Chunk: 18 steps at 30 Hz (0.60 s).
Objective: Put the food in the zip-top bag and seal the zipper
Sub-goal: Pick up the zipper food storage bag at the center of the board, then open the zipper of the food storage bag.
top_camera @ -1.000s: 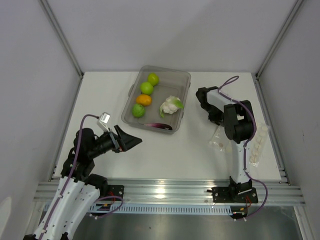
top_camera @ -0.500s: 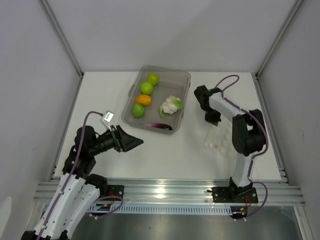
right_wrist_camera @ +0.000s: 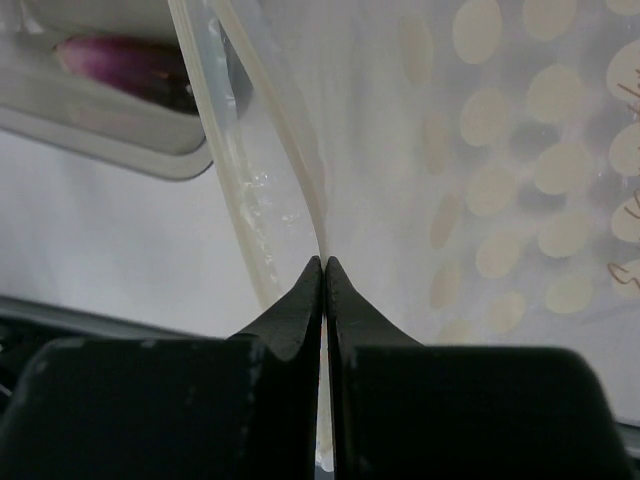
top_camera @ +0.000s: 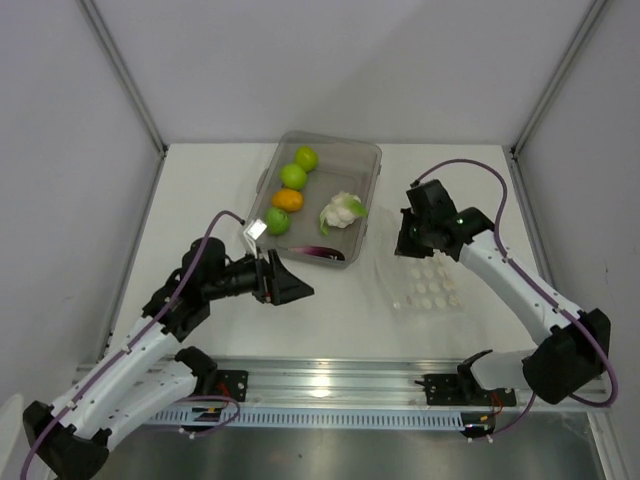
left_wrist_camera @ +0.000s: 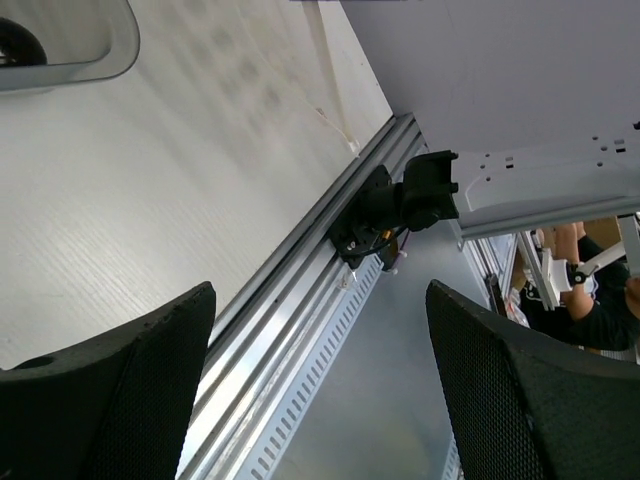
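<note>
six bits of food point(top_camera: 288, 199) wait in the tray point(top_camera: 370, 160); our right gripper point(right_wrist_camera: 323, 262) pinches the bag point(top_camera: 428, 288) mouth beside it, we guess to open it, left gripper point(left_wrist_camera: 320, 292) gapes empty.

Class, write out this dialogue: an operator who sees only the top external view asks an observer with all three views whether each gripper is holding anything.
Operator: Has the right gripper actually caught the bag?
Observer: Yes. The right wrist view shows the right gripper shut on an edge of the zip-top bag.
Operator: Is the left gripper carrying anything?
Observer: No. The left wrist view shows the left gripper open, with nothing between its fingers.
</note>
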Each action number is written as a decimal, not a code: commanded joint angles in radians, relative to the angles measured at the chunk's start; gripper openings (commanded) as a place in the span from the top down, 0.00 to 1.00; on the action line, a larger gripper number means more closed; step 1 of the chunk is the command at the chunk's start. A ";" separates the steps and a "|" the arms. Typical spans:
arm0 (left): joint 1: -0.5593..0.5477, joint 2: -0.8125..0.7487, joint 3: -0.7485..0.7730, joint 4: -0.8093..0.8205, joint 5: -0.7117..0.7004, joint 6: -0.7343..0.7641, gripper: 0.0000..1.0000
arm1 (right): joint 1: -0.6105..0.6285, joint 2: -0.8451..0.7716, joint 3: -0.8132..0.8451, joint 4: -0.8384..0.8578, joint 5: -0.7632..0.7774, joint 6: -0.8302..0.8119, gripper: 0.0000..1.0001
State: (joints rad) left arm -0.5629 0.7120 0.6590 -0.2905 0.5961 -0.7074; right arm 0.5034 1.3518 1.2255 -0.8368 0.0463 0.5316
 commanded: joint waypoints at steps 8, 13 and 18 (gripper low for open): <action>-0.287 0.213 0.156 0.063 -0.277 -0.033 0.12 | 0.075 -0.197 -0.086 0.082 -0.183 0.113 1.00; -0.347 0.270 0.157 0.148 -0.384 -0.049 0.14 | 0.148 -0.224 -0.087 0.096 -0.168 0.149 1.00; -0.365 0.397 0.209 0.137 -0.401 -0.053 0.17 | 0.201 -0.272 -0.113 0.097 -0.135 0.191 1.00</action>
State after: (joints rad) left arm -0.9089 1.0641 0.8101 -0.1963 0.2459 -0.7444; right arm 0.6785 1.1301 1.1267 -0.7696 -0.1047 0.6811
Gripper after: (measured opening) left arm 0.839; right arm 0.009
